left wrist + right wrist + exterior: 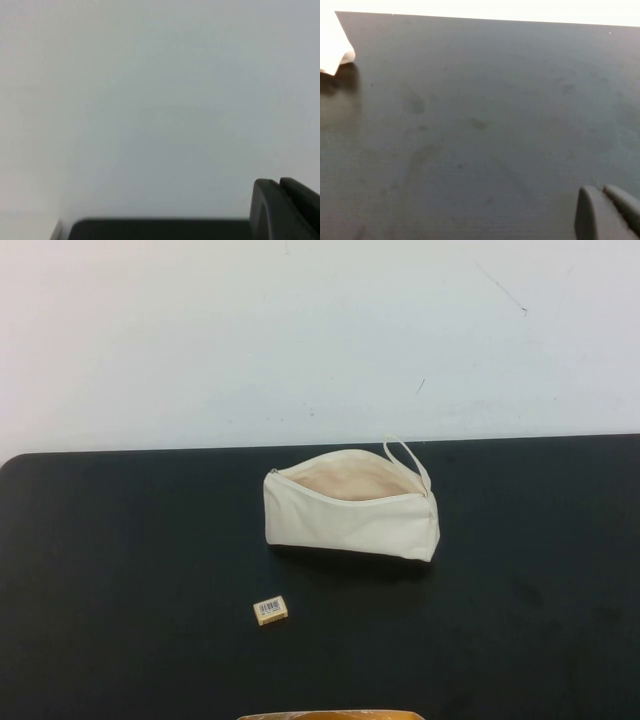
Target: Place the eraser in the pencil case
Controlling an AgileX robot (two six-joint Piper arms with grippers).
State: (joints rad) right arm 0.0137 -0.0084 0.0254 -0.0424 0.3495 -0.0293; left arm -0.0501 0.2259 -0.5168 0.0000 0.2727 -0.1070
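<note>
A black counter (120,570) is being shown against a white wall (300,330). The pencil case (350,515) is lying unzipped at mid-counter, the eraser (270,610) resting apart from it, nearer the robot. Neither arm is being shown from above. Only a dark sliver of the left gripper (285,210) and of the right gripper (605,215) is being caught by each wrist camera, so the jaws' spread cannot be told.

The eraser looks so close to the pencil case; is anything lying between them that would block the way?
Nothing visible does. The eraser lies on bare black table, in front of the pencil case, whose zip gapes open on top. Neither the left gripper nor the right gripper is near either one.
</note>
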